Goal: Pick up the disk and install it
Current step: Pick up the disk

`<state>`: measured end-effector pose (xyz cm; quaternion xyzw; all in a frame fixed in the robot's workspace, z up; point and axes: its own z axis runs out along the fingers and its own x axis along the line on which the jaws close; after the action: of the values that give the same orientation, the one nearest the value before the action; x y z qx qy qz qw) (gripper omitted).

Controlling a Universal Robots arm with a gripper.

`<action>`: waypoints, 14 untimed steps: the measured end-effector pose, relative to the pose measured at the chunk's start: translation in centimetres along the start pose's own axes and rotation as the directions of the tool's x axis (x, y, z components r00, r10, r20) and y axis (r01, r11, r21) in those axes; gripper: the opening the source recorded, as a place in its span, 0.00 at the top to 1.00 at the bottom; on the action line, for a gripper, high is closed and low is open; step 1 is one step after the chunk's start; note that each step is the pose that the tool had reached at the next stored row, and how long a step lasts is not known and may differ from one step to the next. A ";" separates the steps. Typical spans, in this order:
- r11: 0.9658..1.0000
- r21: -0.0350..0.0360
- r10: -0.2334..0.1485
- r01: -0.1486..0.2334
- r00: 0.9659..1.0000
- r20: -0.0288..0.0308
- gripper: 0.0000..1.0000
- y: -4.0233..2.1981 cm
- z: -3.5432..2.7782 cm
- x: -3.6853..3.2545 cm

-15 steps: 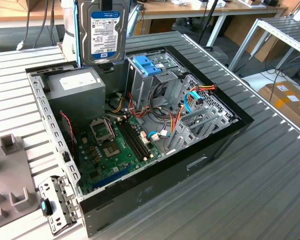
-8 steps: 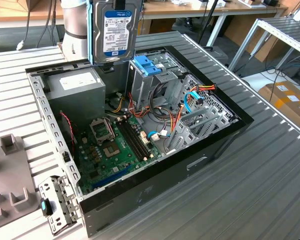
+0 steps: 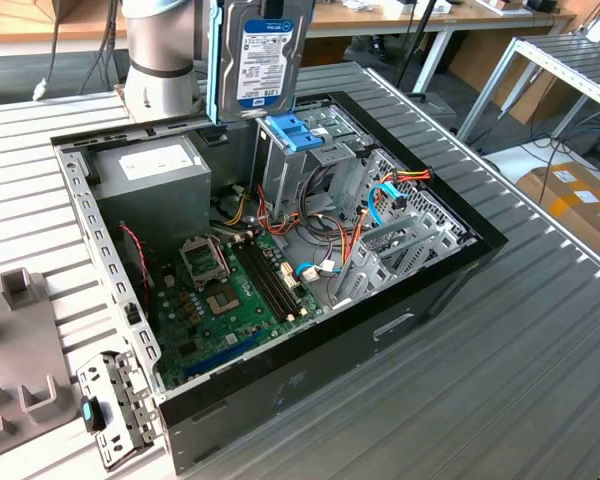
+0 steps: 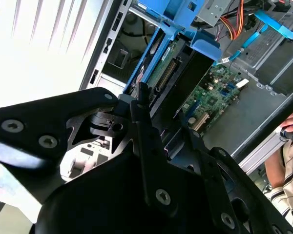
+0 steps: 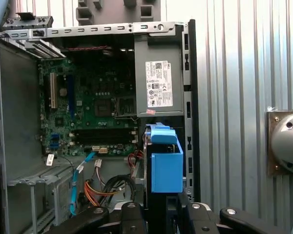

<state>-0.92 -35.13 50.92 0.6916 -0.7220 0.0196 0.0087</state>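
Note:
The disk (image 3: 265,55) hangs upright over the back of the open computer case (image 3: 430,290). Its blue-and-white label faces the exterior camera and a blue rail runs down its side. It hovers just above the metal drive cage with the blue plastic cap (image 3: 292,133), apart from it. In both wrist views my gripper (image 5: 161,214) (image 4: 166,131) is shut on the disk (image 5: 166,168), its black fingers (image 5: 132,214) pressing each flat side. The second wrist view catches the disk (image 4: 168,73) edge-on, with its green circuit board showing.
Inside the case lie a grey power supply box (image 3: 145,180), the green motherboard (image 3: 220,290) and loose coloured cables (image 3: 380,200). The robot base (image 3: 160,50) stands behind the case. Grey fixtures (image 3: 20,380) sit at the exterior view's left. A person's striped sleeve (image 4: 283,161) is near the case.

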 end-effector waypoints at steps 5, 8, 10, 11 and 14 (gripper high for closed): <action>1.000 0.000 0.000 0.000 1.000 0.000 0.65 -2.13 0.03 -0.11; 1.000 0.000 0.000 0.000 1.000 0.000 0.65 -3.46 0.05 -0.16; 1.000 0.000 0.000 0.000 1.000 0.000 0.65 -3.98 0.06 -0.18; 1.000 0.000 0.000 0.000 1.000 0.000 0.65 -4.31 0.06 -0.20; 1.000 0.000 0.000 0.000 1.000 0.000 0.65 -5.47 0.08 -0.25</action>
<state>4.56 -35.12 50.92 0.6916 -0.7220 0.0196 0.0087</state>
